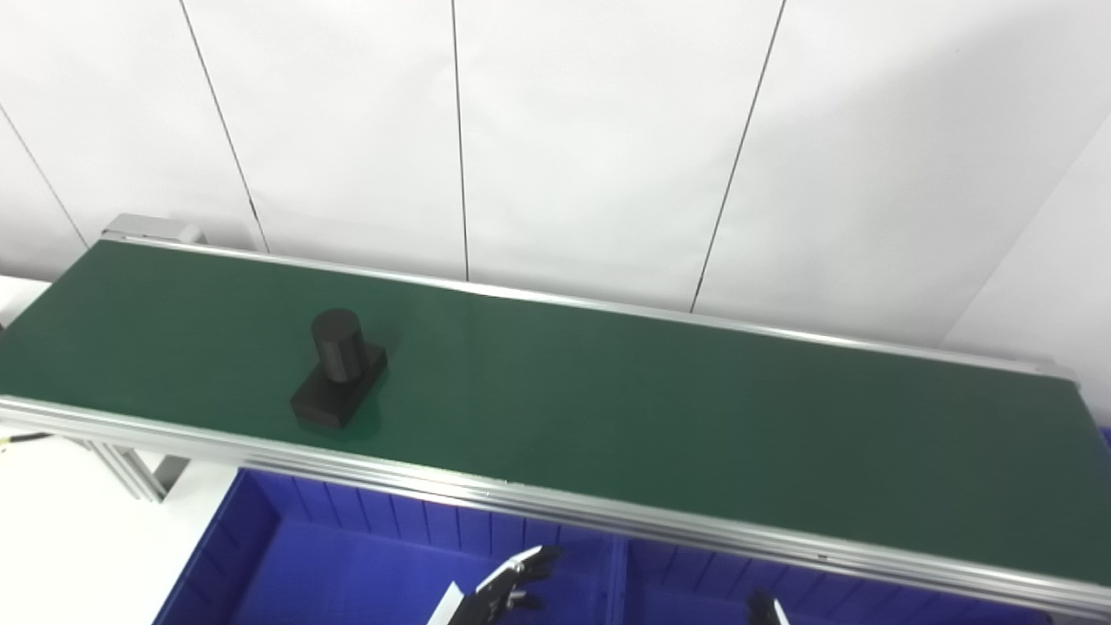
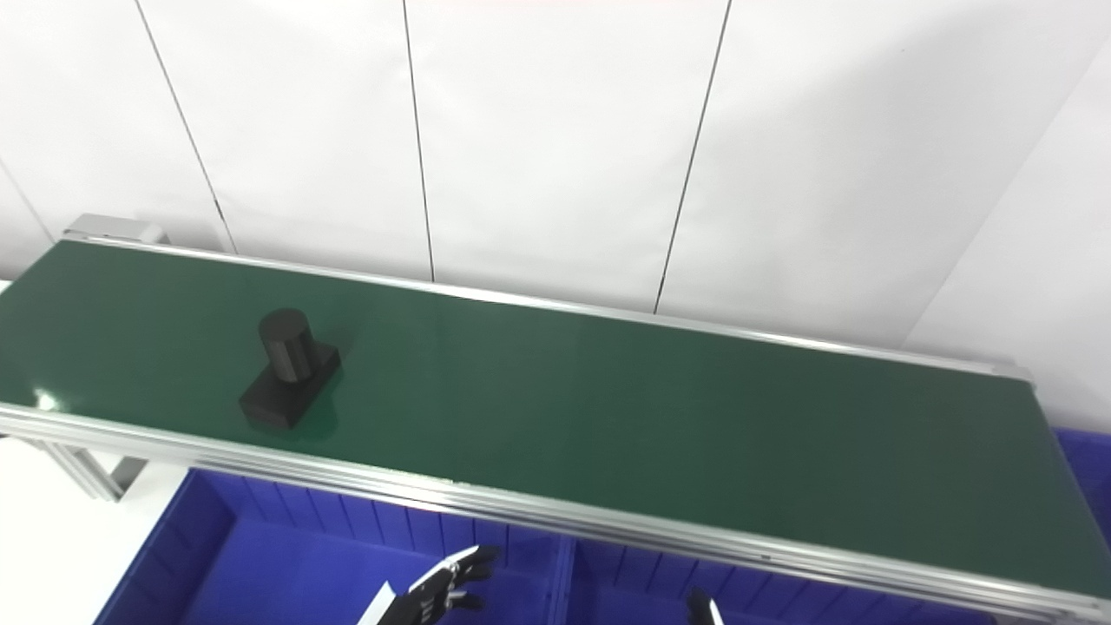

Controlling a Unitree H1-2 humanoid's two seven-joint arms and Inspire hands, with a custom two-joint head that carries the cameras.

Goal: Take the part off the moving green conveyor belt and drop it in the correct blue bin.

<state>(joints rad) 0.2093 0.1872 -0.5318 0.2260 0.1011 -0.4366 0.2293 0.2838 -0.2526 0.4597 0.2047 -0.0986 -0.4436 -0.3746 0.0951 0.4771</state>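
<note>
A black part [image 1: 338, 369], an upright cylinder on a flat rectangular base, stands on the green conveyor belt [image 1: 651, 417] at its left part, near the front rail. My left hand [image 1: 508, 586] is low at the bottom edge over the blue bin, fingers apart and empty, well to the right of and below the part. Only a tip of my right hand [image 1: 762, 608] shows at the bottom edge; its state is hidden.
Two blue bins sit below the belt's front rail: a left one [image 1: 286, 555] and a right one [image 1: 694, 582], split by a divider. A silver aluminium rail [image 1: 521, 499] edges the belt. A white wall stands behind.
</note>
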